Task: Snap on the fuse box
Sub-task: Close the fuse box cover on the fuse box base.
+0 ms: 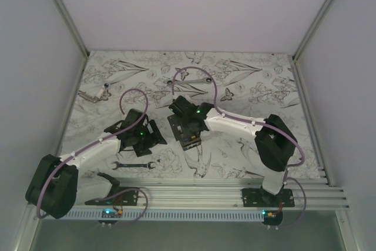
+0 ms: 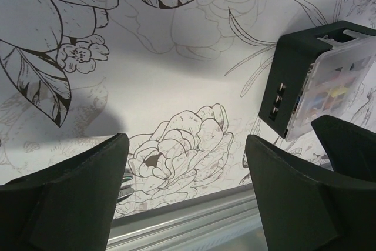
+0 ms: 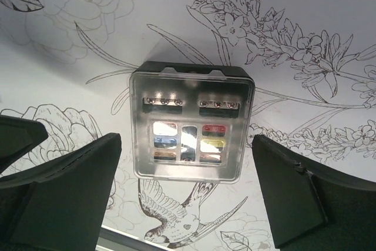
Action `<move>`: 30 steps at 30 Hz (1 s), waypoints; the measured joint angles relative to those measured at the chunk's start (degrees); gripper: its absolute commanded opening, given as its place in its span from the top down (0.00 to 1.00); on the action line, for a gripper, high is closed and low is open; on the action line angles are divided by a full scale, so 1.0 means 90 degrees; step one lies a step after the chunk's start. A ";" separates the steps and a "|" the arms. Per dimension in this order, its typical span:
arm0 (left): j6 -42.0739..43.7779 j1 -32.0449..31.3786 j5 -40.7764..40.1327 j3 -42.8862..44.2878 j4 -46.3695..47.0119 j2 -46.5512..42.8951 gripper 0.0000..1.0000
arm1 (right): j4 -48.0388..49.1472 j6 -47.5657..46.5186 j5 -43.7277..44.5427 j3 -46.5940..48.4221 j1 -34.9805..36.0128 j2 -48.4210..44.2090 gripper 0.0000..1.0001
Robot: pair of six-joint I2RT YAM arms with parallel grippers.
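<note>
A: Whereabouts of the fuse box [image 1: 187, 129]?
B: Flat on the flowered table [image 1: 252, 86], about mid-table, right under the right gripper [image 1: 187, 111]. Clear lid [image 3: 191, 163] over the black base, coloured fuses showing through.
A: Snapped home all round?
B: Cannot tell. Looks square on the base from the right wrist; judging by that, wants a firm press yet.
A: Right gripper's state?
B: Spread wide, one jaw either side of the box, touching neither wall. Empty.
A: And the left gripper [image 2: 187, 145]?
B: Also agape, holding nothing, low over the table just left of the box.
A: Best way to press, then?
B: Probably: brace the base with the left, come straight down with the right, bear evenly on the lid's middle or on opposite edges, never one corner. Otherwise a risk of tipping the lid or skating the box across the table. Mind the wrench [image 1: 134, 165] by the near rail [image 1: 194, 195].
</note>
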 measured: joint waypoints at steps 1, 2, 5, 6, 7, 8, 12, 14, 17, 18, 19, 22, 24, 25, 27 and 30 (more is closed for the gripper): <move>0.0002 -0.0015 0.0000 0.0010 0.0000 -0.0005 0.16 | 0.0000 -0.0015 -0.0034 0.0000 0.0000 -0.0022 0.00; 0.0000 -0.0019 0.0002 0.0019 -0.0002 -0.0007 0.16 | 0.0002 -0.0027 -0.0073 0.0000 0.0000 -0.0027 0.00; -0.0002 -0.0039 0.0002 0.0049 -0.0012 -0.0010 0.17 | 0.0027 -0.0073 -0.0165 -0.0056 0.0000 -0.0027 0.00; -0.0005 -0.0051 0.0002 0.0061 -0.0015 -0.0010 0.17 | 0.0034 -0.0097 -0.0189 -0.0090 0.0000 -0.0032 0.00; -0.0010 -0.0070 0.0002 0.0075 -0.0017 -0.0010 0.18 | 0.0063 -0.0121 -0.0197 -0.0141 0.0000 -0.0049 0.00; -0.0024 -0.0104 -0.0002 0.0107 -0.0024 -0.0007 0.19 | 0.0092 -0.0141 -0.0221 -0.0209 -0.0002 -0.0087 0.01; -0.0053 -0.0352 -0.0024 0.0440 -0.0073 0.0114 0.25 | 0.0216 -0.0250 -0.0345 -0.0527 -0.0046 -0.0476 0.02; -0.0056 -0.0532 -0.0029 0.0724 -0.0085 0.0277 0.30 | 0.0350 -0.0318 -0.0503 -0.0712 -0.0158 -0.0753 0.06; -0.0070 -0.0763 -0.0051 0.1163 -0.0041 0.0695 0.35 | 0.0668 -0.0386 -0.0826 -0.1073 -0.0486 -0.1124 0.15; -0.0073 -0.0826 -0.0073 0.1280 -0.0027 0.0840 0.37 | 0.0804 -0.0403 -0.0981 -0.1234 -0.0634 -0.1241 0.17; -0.0075 -0.0879 -0.0080 0.1367 -0.0012 0.0974 0.39 | 0.0942 -0.0418 -0.1139 -0.1396 -0.0782 -0.1348 0.20; -0.0075 -0.1032 -0.0136 0.1596 -0.0012 0.1353 0.44 | 0.1353 -0.0447 -0.1749 -0.1885 -0.1248 -0.1600 0.24; -0.0080 -0.1112 -0.0143 0.1724 -0.0005 0.1576 0.47 | 0.1532 -0.0452 -0.2103 -0.2091 -0.1489 -0.1693 0.26; -0.0080 -0.1149 -0.0143 0.1783 -0.0005 0.1678 0.49 | 0.1632 -0.0452 -0.2283 -0.2161 -0.1591 -0.1710 0.27; -0.0092 -0.1200 -0.0141 0.1880 0.0002 0.1846 0.51 | 0.1848 -0.0457 -0.2603 -0.2263 -0.1751 -0.1710 0.30; -0.0121 -0.1263 -0.0141 0.2004 0.0012 0.2064 0.57 | 0.2188 -0.0454 -0.3031 -0.2455 -0.1923 -0.1710 0.35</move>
